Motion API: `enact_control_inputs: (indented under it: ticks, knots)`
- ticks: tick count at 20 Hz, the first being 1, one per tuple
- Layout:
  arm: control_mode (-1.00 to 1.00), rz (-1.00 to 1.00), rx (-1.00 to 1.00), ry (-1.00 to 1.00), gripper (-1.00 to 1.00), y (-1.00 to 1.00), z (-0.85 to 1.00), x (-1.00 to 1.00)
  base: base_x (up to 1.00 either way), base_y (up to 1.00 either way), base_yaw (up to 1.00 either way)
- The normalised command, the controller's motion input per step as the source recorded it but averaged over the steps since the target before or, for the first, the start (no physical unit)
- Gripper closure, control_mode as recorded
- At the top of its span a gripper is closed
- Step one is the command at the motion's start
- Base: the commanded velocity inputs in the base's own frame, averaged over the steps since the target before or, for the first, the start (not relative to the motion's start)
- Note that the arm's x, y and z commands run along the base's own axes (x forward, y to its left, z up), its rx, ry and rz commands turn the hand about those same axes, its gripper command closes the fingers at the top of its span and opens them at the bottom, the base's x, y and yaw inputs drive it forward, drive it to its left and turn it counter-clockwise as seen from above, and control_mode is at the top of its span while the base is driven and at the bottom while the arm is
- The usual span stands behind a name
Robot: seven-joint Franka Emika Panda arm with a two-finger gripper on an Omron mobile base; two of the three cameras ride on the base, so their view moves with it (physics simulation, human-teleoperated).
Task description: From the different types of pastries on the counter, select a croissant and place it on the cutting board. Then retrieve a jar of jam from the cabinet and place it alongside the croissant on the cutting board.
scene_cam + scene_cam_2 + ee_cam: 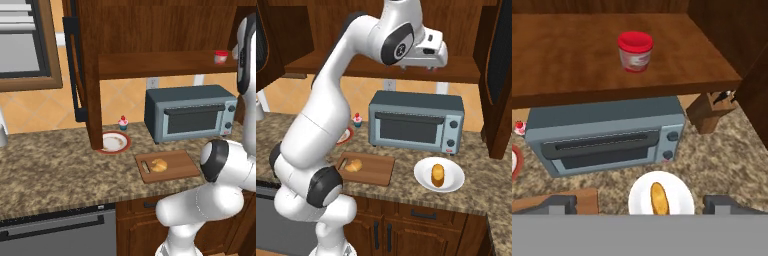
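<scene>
So, the gripper (640, 202) is spread wide with nothing between the tips, held up in front of the cabinet (150, 30) shelf and looking down over it. Croissant (159, 165) already sits on the cutting board (175, 167), near the slot-handle end, so I read step one as done and the jam fetch as the step in hand. Jar of jam (635, 51) stands upright on the shelf, red lid up, close to the front lip and nearer the cabinet's right wall than its left. Next move calls for going forward and in over the shelf edge, straddling the jar, then closing on it. Room: bare shelf on all sides of the jar, so either finger has space; the right-hand cabinet wall is the closest hard limit. Below the shelf sits the toaster oven (415, 122), so the carry-out should clear its top before dropping to the board. Board has free wood beside the croissant for the jar. Orange-brown pastry (438, 174) on its white plate (423, 177) and the cupcake (123, 122) lie off the path.
</scene>
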Motion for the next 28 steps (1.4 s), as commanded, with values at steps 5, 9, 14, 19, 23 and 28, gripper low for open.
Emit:
enact_control_inputs:
  ticks: [5,9,14,19,23,28]
  knots:
    - [-1.00,0.07,-0.01,-0.34,-1.00,0.07,-0.42,0.44,0.00,0.00,0.00]
    - [-1.00,0.04,-0.07,-0.26,-1.00,0.01,-0.22,0.15,0.00,0.00,0.00]
    - [-1.00,-0.03,-0.01,0.00,-1.00,0.09,0.00,0.36,0.00,0.00,0.00]
    - [-1.00,-0.09,0.00,0.02,-1.00,0.09,0.29,0.81,0.00,0.00,0.00]
    - [-1.00,-0.14,0.01,0.15,-1.00,-0.19,0.58,0.67,0.00,0.00,0.00]
    - [-1.00,-0.18,0.12,0.16,-1.00,-0.65,0.15,0.65,0.00,0.00,0.00]
